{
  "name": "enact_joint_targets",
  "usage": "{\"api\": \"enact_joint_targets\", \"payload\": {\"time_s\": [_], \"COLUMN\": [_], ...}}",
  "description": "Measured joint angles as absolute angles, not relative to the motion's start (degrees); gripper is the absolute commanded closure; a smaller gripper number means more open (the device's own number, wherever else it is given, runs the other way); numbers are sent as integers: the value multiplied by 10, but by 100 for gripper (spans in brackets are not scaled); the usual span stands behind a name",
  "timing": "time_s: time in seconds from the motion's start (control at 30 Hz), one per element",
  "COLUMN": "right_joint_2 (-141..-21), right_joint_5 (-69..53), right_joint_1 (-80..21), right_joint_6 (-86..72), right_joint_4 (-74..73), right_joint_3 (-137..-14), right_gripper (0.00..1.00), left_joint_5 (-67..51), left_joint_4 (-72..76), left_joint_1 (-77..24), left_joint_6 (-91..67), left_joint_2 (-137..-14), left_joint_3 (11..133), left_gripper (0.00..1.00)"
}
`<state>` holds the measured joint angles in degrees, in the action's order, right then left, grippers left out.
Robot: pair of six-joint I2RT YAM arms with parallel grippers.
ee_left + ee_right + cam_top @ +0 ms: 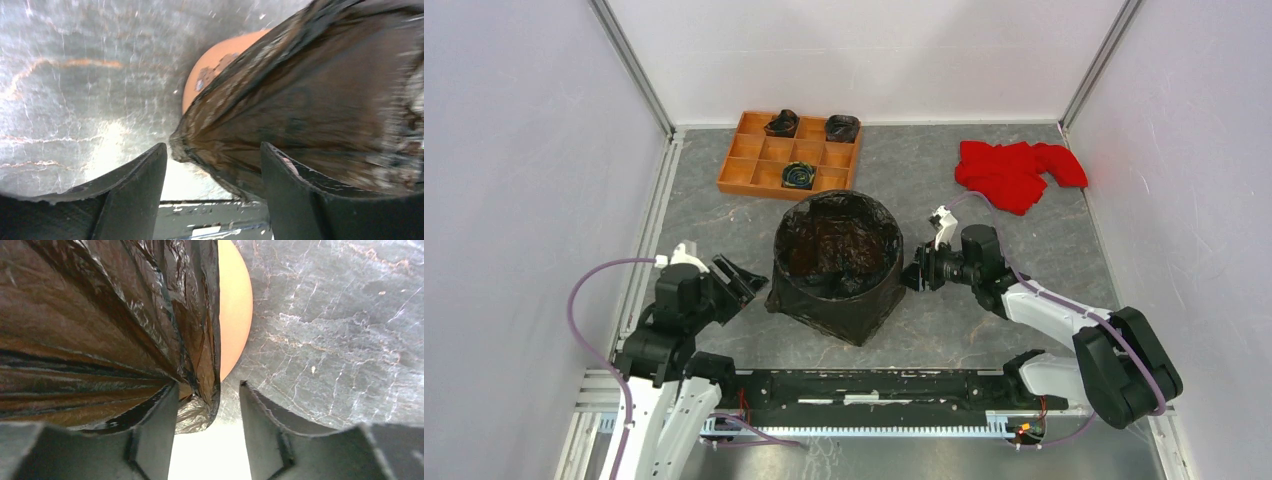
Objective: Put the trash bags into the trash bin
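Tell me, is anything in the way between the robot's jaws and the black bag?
No, nothing visible is. The left gripper and the right gripper sit right beside the trash bag, one on each side, with their jaws open and its loose edge between them. The bag already lines the trash bin.

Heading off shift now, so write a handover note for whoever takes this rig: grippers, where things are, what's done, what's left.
Left gripper: open, the bag's draped edge in the gap, not pinched.
Right gripper: open, a bag fold hanging in the gap.
Trash bag: lining the trash bin, folded over its rim and down the sides, mouth open.
Done: bag is in the bin.
Left: probably only backing both grippers away.
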<state>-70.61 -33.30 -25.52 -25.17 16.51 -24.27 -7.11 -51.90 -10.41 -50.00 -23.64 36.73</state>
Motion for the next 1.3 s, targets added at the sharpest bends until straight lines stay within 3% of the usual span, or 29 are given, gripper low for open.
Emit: {"api": "enact_joint_targets", "payload": {"time_s": [0.23,0.43,0.53,0.63,0.8,1.0,1.2,1.3], "right_joint_2": [-736,-790,-832,-876,-901,-816,-690,-679], "right_joint_5": [-299,-270,-256,-237,-206,-164,-149,-149], "right_joint_1": [-306,-408,-459,-513,-567,-526,-432,-420], "right_joint_6": [-223,-220,-223,-220,-208,-194,-191,-187], "right_joint_4": [136,137,138,134,122,91,74,63], "right_joint_3": [-300,-360,-398,-449,-500,-423,-324,-315], "right_gripper": [32,30,29,26,18,8,6,6], "left_joint_5": [6,46,36,13,-67,-66,43,73], "left_joint_4": [-563,-564,-546,-544,-542,-539,-532,-498], "left_joint_1": [-104,-104,-104,-104,-104,-114,-256,-289], "left_joint_6": [-467,-347,-294,-260,-235,-220,-232,-265], "left_joint_2": [-223,-309,-339,-362,-453,-547,-642,-666], "left_joint_3": [490,722,768,759,697,670,637,588], "left_gripper": [17,16,15,16,29,32,51,54]}}
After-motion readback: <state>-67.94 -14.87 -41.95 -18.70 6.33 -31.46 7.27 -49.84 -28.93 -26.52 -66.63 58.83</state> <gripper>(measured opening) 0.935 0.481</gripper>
